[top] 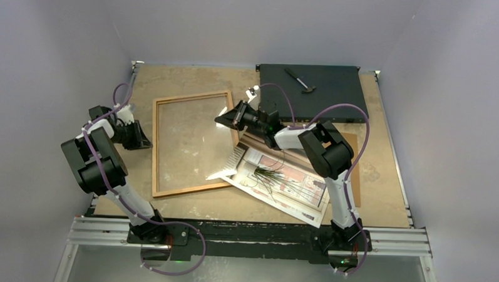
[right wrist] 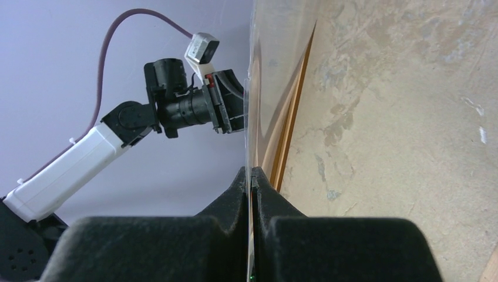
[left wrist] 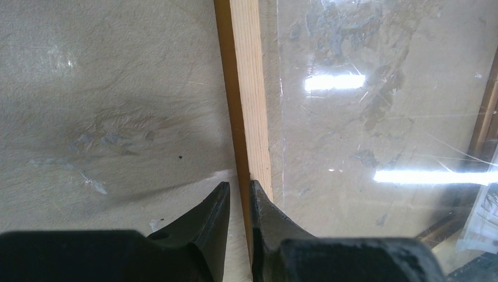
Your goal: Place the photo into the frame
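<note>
One broad brown table (top: pixel 174 79) carried everything. A black flat box (top: pixel 336 87) lay at the table's 1 o'clock corner, its long side running 9 to 3 o'clock.

Left of centre, the frame (top: pixel 189 189) lay flat with its long axis running almost 12 to 6 o'clock. Its clear pane (left wrist: pixel 364 117) was raised at the right side and the table showed through it.

The photo (top: pixel 289 186) lay at about 4 o'clock from the frame, picture side up, with its long axis running roughly 10 to 4 o'clock. Its 4 o'clock end rested near the table's near edge. Its 10 o'clock end overlapped the frame's right rail. A brown hardboard sheet (top: pixel 354 182) lay under the photo and showed at its 3 o'clock side.

The right gripper (top: pixel 224 119) pointed toward 9 o'clock over the upper part of the frame's right rail. In the right wrist view its jaws were pressed together on a thin glossy sheet seen edge-on, which from above appeared to be the clear pane's raised edge.

The left gripper (left wrist: pixel 239 191) sat at the middle of the frame's left rail, pointing toward 3 o'clock. Its jaws were nearly together, at the rail's outer edge.

A small dark tool (top: pixel 301 81) lay on the black box.
</note>
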Controlling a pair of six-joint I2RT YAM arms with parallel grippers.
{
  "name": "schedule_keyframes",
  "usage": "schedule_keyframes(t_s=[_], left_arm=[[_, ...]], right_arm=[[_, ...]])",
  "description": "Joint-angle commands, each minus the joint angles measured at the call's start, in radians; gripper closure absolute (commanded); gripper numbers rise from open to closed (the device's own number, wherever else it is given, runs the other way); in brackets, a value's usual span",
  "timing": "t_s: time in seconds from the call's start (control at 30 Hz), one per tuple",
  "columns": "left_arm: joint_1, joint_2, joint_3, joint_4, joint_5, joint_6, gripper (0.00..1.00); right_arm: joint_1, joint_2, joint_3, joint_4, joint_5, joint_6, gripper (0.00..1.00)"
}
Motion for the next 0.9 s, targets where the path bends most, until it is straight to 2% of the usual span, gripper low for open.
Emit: schedule_keyframes(t_s=[0.0,0.23,0.87], left_arm=[[-0.010,0.017,-0.002,0.007,-0.023,0.012,0.85],[-0.009,0.022,-0.002,0.007,-0.023,0.011,0.85],[-0.010,0.019,0.017,-0.007,-0.014,0.001,0.85]], right_arm=[[0.006,-0.048,0.045,0.088,-0.020,-0.026,1.00],[0.009,-0.050,0.029,0.166,-0.039,-0.023,1.00],[0.003,0.043,0.083,0.122,-0.071,-0.014,1.00]])
